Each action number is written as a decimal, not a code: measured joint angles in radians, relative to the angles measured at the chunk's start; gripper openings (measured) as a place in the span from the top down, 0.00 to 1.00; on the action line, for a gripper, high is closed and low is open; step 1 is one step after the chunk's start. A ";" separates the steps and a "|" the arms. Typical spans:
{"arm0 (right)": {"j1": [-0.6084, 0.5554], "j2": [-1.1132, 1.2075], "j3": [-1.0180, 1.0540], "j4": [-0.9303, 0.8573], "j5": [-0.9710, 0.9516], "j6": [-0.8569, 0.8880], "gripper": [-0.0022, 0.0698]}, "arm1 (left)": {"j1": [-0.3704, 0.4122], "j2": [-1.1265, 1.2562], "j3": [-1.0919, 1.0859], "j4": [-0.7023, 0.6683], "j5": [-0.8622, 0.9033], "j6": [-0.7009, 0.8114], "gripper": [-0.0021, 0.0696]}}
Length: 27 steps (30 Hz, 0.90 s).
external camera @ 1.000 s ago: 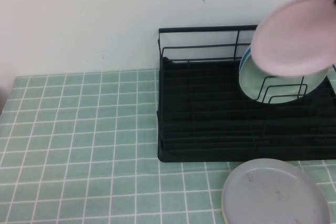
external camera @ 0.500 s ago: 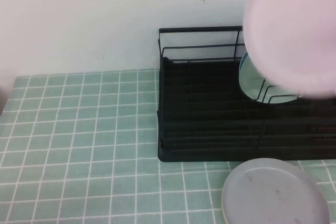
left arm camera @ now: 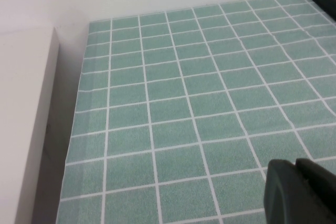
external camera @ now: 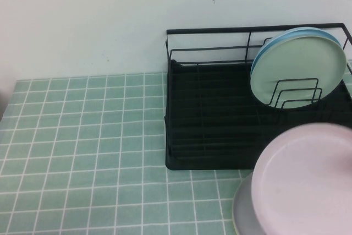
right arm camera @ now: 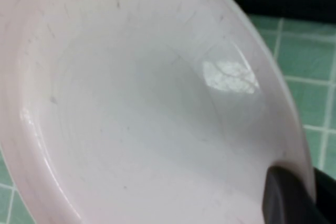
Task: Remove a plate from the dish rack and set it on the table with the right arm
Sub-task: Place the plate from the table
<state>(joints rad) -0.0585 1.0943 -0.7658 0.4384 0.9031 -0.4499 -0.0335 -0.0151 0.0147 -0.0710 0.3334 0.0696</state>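
Tiled table point(external camera: 82, 136) carries dish rack point(external camera: 220, 136), grey plate point(external camera: 242, 213)

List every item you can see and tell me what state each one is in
Pink plate: out of the rack, held over the grey plate.
Grey plate: flat on the table, mostly covered.
Mint-green plate: upright in the rack.
Light-blue plate: upright behind the mint-green one.
Dish rack: left part bare.
Right claw: shut on the pink plate's rim.
Left claw: above bare tiles.

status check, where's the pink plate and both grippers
Right gripper shut on round pale pink plate, out of black wire rack. Left gripper parked over tiles. Grey plate directly beneath.
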 joint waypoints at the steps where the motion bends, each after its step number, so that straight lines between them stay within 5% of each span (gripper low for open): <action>1: 0.000 0.002 0.033 0.020 -0.030 -0.012 0.93 | 0.000 0.000 0.000 0.000 0.000 0.000 0.98; 27: 0.000 0.376 0.146 0.248 -0.289 -0.268 0.93 | 0.000 0.000 0.000 0.000 0.000 0.000 0.98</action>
<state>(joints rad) -0.0585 1.4698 -0.6198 0.6862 0.6140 -0.7181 -0.0335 -0.0151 0.0147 -0.0710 0.3334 0.0696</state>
